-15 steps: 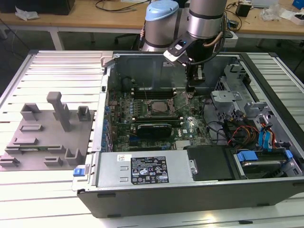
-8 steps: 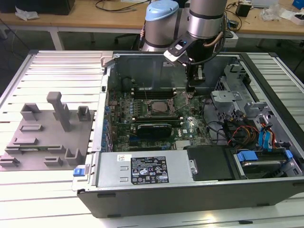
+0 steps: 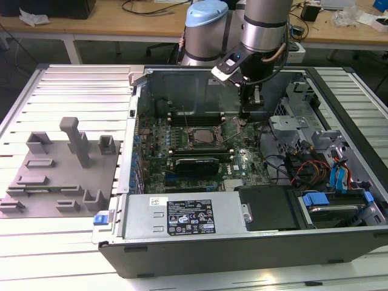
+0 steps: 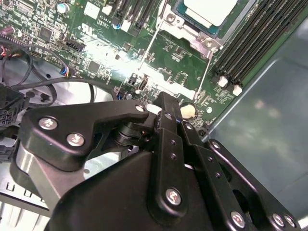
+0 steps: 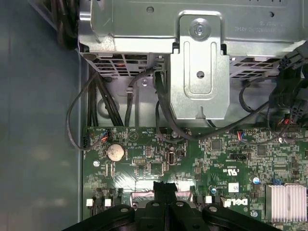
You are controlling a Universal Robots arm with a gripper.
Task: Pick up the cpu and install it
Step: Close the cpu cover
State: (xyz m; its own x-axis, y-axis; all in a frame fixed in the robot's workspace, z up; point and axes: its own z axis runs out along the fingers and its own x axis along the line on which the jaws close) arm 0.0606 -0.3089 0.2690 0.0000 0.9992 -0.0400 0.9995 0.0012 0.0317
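Observation:
The cpu (image 3: 204,137) is a pale silver square lying in the black socket frame at the middle of the green motherboard (image 3: 242,160); in the second wrist view the cpu (image 4: 210,9) shows inside its metal frame. My gripper (image 3: 244,116) hangs low over the board, just to the exterior view's right of the socket and apart from the chip. Its black fingers (image 4: 166,103) are pressed together with nothing between them. In the first wrist view the gripper (image 5: 164,186) points at the board near a thin wire lever (image 4: 204,72).
A long black expansion card (image 3: 195,163) lies in front of the socket. Memory slots (image 4: 255,43) flank it. A metal drive cage (image 3: 290,128), loose cables (image 3: 285,167) and blue-clipped drives (image 3: 339,176) crowd the exterior view's right. A grey fixture plate (image 3: 54,176) sits outside the case.

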